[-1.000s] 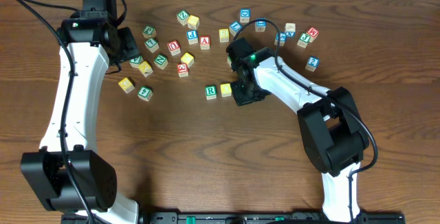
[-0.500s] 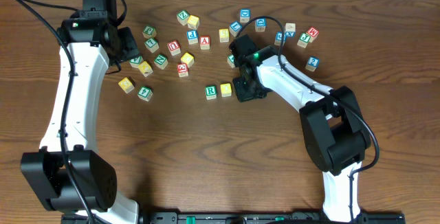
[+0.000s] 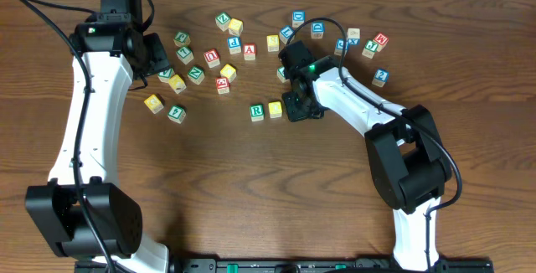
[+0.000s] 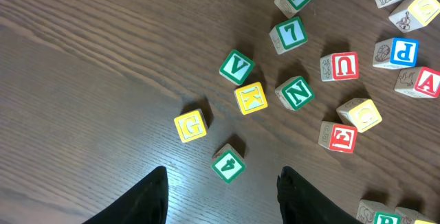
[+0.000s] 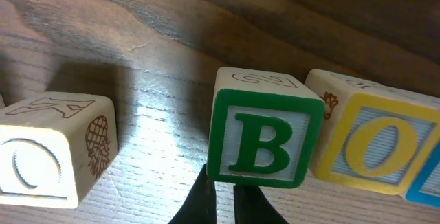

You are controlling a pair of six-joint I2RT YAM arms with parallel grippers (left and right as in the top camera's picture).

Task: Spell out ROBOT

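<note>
The right gripper (image 5: 221, 186) is seen with its fingers drawn almost together, only a slit left between them, and nothing is clasped. Its tips are set against the lower edge of the B block (image 5: 265, 131), which stands at the centre of the right wrist frame, just beside the O block (image 5: 368, 148) on its right. In the overhead view the R block (image 3: 257, 111) is found at mid-frame, left of the O, and B is taken to be hidden under the gripper. The third letter is thus judged to be in placing. A withdrawal that does not nudge the row is called for next, and a second O and a blue block already stand right of the B. The left gripper (image 4: 223, 183) is held half open, empty, above the scattered blocks (image 3: 209, 55) at upper left of the overhead frame. Letters read there: G (image 4: 190, 126), 4 (image 4: 227, 163), V (image 4: 236, 66), K (image 4: 251, 97), N (image 4: 296, 93), 7 (image 4: 287, 34), U (image 4: 339, 66), P (image 4: 395, 52), A (image 4: 423, 81). No brand is seen.
</note>
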